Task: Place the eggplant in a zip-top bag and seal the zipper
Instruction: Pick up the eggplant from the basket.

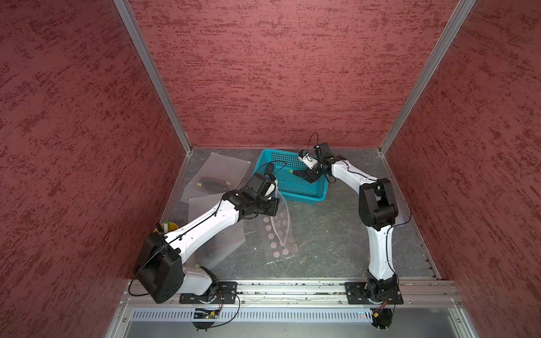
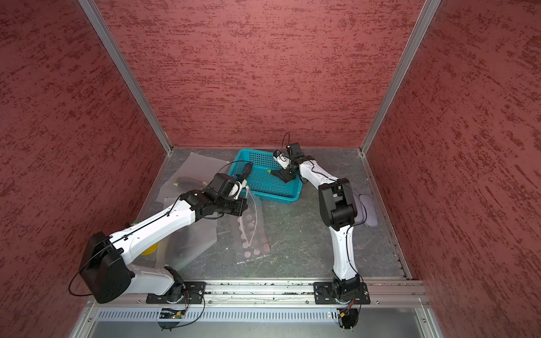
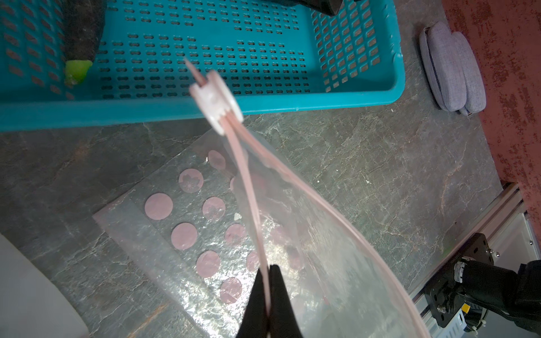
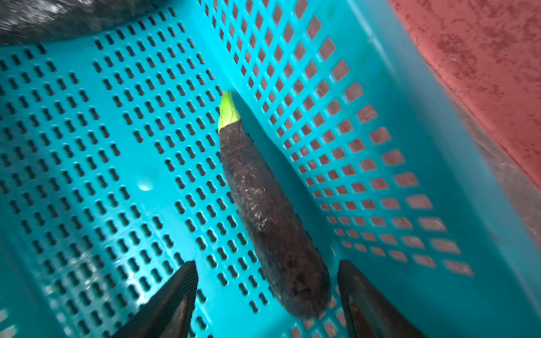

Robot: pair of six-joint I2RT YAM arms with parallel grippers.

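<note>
Red walls [image 1: 292,73] — left pincer [image 3: 268,270] clamps bag [image 3: 336,248]

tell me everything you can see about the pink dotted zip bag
The zip-top bag is clear, crinkly plastic printed with pink dots, some with a flower. Its pink zipper track is parted, so the mouth gapes; a white slider sits at one end, near the teal basket. The left pincer is shut on one lip, holding the mouth up, while the lower part lies on the grey table. It looks empty.
</note>
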